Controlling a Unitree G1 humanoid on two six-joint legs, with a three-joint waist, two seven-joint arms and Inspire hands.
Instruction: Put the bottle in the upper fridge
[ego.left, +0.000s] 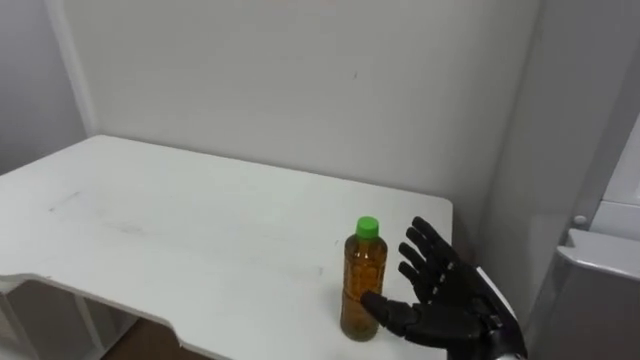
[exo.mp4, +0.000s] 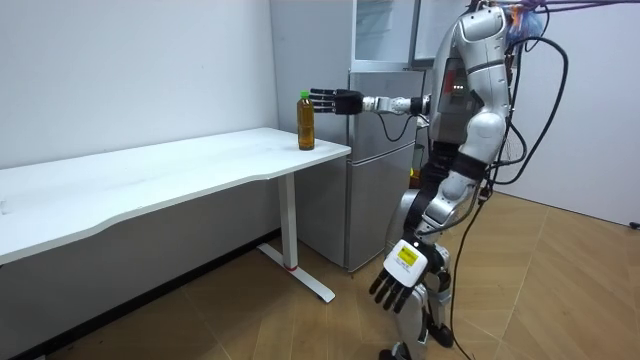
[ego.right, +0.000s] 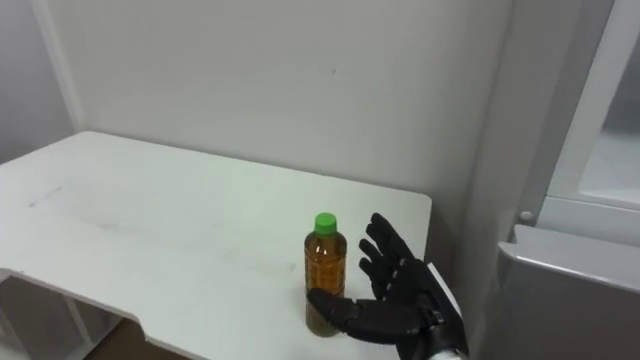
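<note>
The bottle (ego.left: 361, 280) stands upright on the white table (ego.left: 200, 220), close to the table's right end and near its front edge. It has a green cap and holds amber liquid; any label or writing on it is too small to read. The robot's right hand (ego.left: 455, 305) is just beside the bottle on its right, fingers spread and straight, pointing away from the robot, with nothing in its grasp. The thumb reaches across to the bottle's lower part, though whether it touches cannot be told. In the room view the robot stands upright in front of the grey fridge (exo.mp4: 375, 160), which sits just beside the table's end, and its right arm stretches out level to the bottle. The left hand (exo.mp4: 400, 280) hangs low at its side, fingers relaxed and empty.
</note>
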